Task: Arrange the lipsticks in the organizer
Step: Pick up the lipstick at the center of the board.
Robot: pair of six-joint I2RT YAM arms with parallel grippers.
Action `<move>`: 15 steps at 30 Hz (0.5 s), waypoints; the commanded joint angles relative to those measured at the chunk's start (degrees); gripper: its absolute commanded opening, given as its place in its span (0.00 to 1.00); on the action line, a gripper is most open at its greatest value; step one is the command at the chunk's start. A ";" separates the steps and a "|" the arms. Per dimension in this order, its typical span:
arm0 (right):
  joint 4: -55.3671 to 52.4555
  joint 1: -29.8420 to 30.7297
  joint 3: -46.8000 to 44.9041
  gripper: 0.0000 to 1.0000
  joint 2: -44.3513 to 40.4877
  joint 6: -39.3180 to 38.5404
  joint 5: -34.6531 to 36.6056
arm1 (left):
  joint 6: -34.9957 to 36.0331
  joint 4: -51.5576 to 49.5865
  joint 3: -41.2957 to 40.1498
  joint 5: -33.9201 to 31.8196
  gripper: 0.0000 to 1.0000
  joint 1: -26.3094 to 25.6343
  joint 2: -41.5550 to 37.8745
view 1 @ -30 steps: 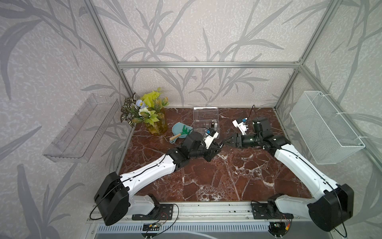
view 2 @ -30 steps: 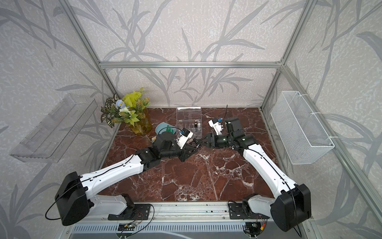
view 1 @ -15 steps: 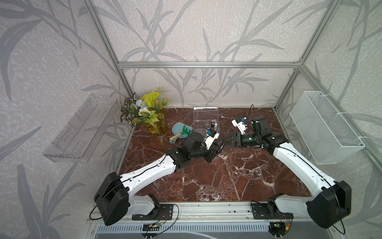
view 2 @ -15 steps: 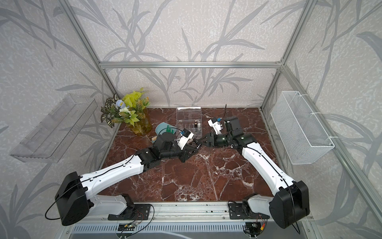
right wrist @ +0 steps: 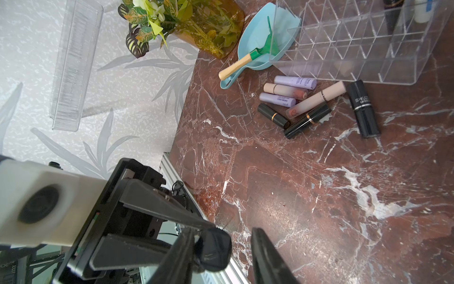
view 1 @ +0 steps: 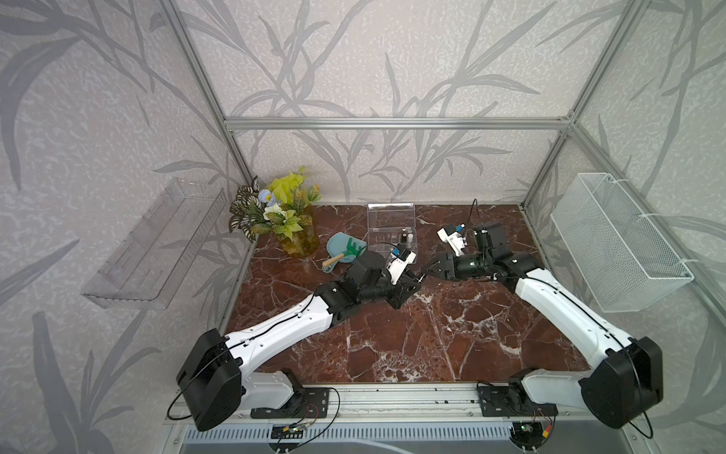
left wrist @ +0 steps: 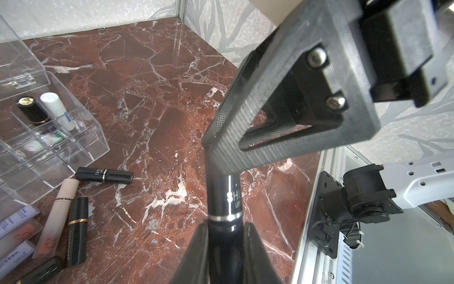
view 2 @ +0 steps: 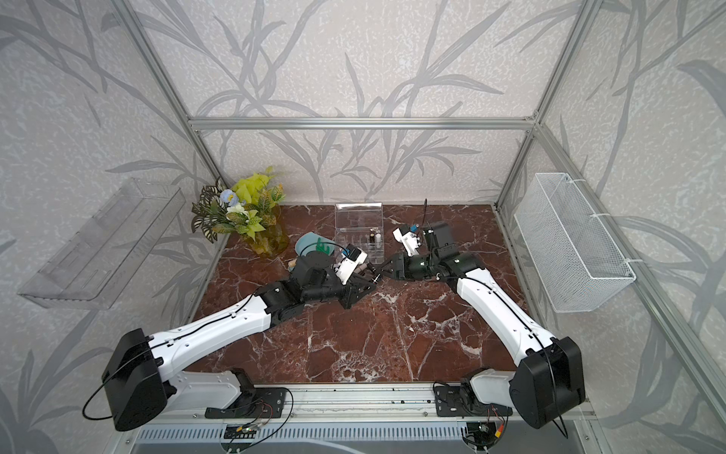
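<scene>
Organizer sitting back centre; two lipsticks standing in its back right compartments; other lipsticks lying just before it; scoop holding rake lying left; plant farther left.

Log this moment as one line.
handover | left gripper: shut on black silver-banded lipstick tube | right gripper: open around its far end | clear plastic grid organizer: black gold-topped tube, white tube inside

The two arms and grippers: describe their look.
The left arm and right arm have white shells, black joints, black bases and thin black cables. The left gripper and right gripper are black, with ribbed triangular open-frame fingers. A white camera block tops each wrist.
</scene>
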 commanded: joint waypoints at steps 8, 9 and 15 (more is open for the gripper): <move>-0.23 1.12 2.21 0.35 1.35 -0.26 0.35 | 0.66 0.54 1.13 -0.59 0.18 -0.34 -1.66; -0.09 1.23 2.19 0.34 1.38 -0.09 0.26 | 0.66 0.51 1.13 -0.63 0.18 -0.36 -1.67; 0.47 1.61 2.19 0.22 1.51 0.50 -0.20 | 0.84 0.22 1.01 -1.19 0.18 -0.33 -1.68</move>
